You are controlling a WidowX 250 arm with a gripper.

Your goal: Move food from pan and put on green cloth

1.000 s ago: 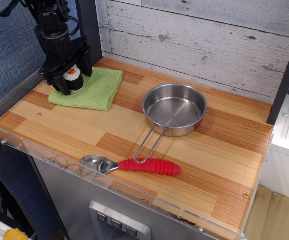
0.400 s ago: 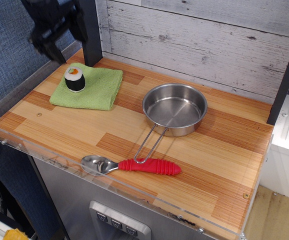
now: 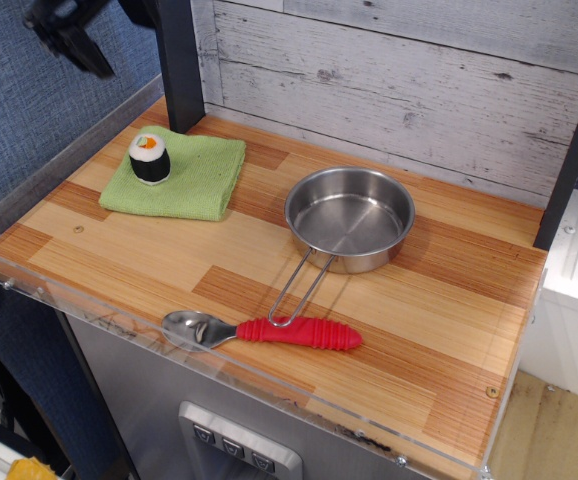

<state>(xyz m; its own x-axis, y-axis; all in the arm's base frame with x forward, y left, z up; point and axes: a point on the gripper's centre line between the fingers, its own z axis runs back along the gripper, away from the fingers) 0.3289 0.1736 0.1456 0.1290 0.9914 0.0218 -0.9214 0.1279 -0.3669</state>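
The sushi roll stands upright on the green cloth (light, firm; grip its black sides); the claw's state is unclear.

Even, bright diffuse light, soft short shadows; mild glare inside the pan and on the spoon bowl near the desk's front edge; blurred gripper beyond back-left corner.
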